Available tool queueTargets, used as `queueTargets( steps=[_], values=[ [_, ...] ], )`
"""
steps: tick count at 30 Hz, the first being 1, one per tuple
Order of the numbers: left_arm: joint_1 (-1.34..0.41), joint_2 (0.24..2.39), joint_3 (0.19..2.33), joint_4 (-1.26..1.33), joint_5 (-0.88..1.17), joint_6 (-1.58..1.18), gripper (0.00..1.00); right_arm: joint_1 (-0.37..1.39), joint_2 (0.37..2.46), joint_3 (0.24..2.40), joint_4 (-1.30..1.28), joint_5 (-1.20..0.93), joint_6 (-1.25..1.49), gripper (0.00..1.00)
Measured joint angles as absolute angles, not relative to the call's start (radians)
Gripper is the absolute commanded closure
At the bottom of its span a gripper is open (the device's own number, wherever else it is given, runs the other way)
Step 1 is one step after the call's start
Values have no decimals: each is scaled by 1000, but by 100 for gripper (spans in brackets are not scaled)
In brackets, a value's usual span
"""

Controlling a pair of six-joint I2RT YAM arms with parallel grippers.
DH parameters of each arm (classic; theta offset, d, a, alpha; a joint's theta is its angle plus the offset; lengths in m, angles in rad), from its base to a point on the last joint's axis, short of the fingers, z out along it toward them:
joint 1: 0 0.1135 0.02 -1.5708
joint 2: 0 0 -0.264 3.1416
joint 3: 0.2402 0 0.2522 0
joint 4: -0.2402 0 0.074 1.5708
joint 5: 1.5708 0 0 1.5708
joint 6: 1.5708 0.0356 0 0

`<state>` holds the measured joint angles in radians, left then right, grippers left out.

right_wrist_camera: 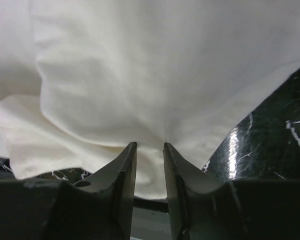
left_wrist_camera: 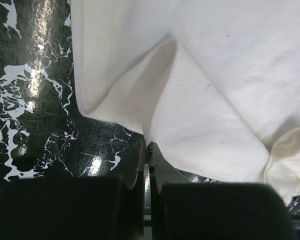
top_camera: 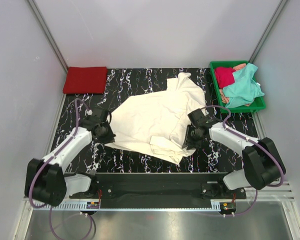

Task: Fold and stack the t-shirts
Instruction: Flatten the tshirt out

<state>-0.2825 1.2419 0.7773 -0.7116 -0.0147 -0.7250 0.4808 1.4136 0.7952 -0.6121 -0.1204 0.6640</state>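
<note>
nearest to the robot, the left tool (left_wrist_camera: 147, 147) is shut tight. it looks like it pinches the near left edge of the cream-white t-shirt (top_camera: 157, 117), since a fold in the cloth runs right up from its tips. the right tool (right_wrist_camera: 150, 146) sits at the near right side of the same shirt. its two fingers (right_wrist_camera: 126, 167) stand a little apart with cloth between them, and the creases all run to that spot, so i think it is about to grip the shirt too. i think each tool takes one side so the two can lift and fold the big shirt as a pair; one tool alone would let it sag. the shirt lies in the middle of the black counter (top_camera: 135, 161), spread out but lumpy, with its near part bunched up, so it is not folded yet. farther back on the left, the red t-shirt (top_camera: 85, 80) lies flat in a neat square, likely the start of the stack. farther back on the right is the green tray (top_camera: 245, 108), which holds the crimson t-shirt (top_camera: 224, 76) and the teal t-shirt (top_camera: 242, 87) in a heap. a bit of peach cloth (top_camera: 239, 66) peeks out there too; i cannot tell what it is. counting: two arms, two tools, four shirts, one tray.
</note>
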Motion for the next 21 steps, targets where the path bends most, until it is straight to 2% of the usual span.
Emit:
queueTargets(
  steps=[10,21],
  values=[
    [-283,956,648,-794,23,-730,100,243,1588,836,-556,-149,682,69],
    [-283,931,631,-817,78,-742,100,236,1904,1260,-618,-67,566,65]
  ],
)
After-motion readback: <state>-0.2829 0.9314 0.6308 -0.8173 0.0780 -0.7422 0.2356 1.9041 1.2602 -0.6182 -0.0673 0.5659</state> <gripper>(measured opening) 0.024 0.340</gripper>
